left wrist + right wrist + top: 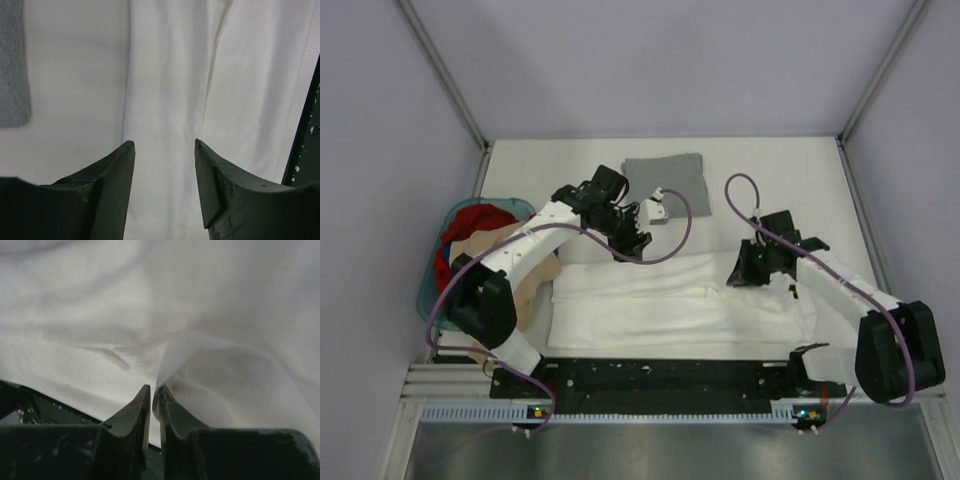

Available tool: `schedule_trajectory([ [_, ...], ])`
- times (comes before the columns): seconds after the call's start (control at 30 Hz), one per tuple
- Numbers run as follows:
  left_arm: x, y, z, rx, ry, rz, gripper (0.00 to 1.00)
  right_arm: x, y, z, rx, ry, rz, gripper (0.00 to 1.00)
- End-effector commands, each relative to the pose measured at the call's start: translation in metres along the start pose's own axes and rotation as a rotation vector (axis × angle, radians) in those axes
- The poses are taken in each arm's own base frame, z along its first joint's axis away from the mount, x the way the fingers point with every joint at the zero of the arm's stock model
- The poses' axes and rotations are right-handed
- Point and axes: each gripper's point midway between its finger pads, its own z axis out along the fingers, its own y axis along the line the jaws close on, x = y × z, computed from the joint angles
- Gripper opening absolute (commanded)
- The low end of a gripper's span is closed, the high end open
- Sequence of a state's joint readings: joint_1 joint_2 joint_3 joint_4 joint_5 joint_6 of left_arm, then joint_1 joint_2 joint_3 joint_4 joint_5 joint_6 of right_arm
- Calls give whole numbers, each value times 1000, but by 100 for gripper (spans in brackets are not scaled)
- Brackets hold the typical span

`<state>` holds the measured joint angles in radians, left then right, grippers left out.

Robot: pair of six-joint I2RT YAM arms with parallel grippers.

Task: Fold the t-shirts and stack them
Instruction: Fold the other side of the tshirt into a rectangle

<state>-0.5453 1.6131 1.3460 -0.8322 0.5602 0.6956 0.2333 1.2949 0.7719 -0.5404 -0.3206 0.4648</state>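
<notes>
white worktop (780, 170) is seen from above, with both arms reaching in from its near edge. the largest cloth on it is the white t-shirt (650, 305), which is laid flat as a long band across the near middle of the worktop, with a lengthwise fold line running through it. at the left edge a teal basket (424, 290) is placed, in which a red garment (470, 222) and a tan garment (535, 285) are heaped, the tan one spilling over the near rim. the grey t-shirt (665, 183) is folded into a neat rectangle at the far middle of the worktop, apart from the white one. the left gripper (632, 243) is held above the far edge of the white t-shirt, between the two shirts; its jaws are spread and nothing is caught between them, only flat white cloth being seen below. the right gripper (153, 387) is set at the right end of the white t-shirt, its jaws clenched on a raised pinch of that white cloth, which is drawn up into a small peak at the fingertips.
</notes>
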Motion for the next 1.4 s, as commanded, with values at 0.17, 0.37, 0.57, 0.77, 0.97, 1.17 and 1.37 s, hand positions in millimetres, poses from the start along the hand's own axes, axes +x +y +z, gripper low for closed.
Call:
schedule_trajectory([
  [0.17, -24, 10, 4, -15, -62, 43, 56, 140, 44, -14, -89, 300, -36, 13],
  [0.37, -44, -13, 17, 64, -88, 129, 57, 128, 69, -52, -131, 271, -200, 32],
  [0.57, -74, -42, 38, 110, -100, 212, 61, 60, 11, -83, 86, -82, 103, 39],
  [0.77, -98, -114, 73, 224, -95, 424, 64, 43, -73, -87, 228, -289, 515, 62],
  [0.97, -96, -159, 137, 273, -33, 570, 68, 17, -125, -84, 387, -471, 683, 64],
  [1.17, -102, -135, 171, 148, 4, 602, 68, -4, -131, -63, 366, -482, 648, 45],
  [1.37, -93, -128, 179, 126, 22, 609, 65, 2, -132, -43, 352, -396, 633, 43],
])
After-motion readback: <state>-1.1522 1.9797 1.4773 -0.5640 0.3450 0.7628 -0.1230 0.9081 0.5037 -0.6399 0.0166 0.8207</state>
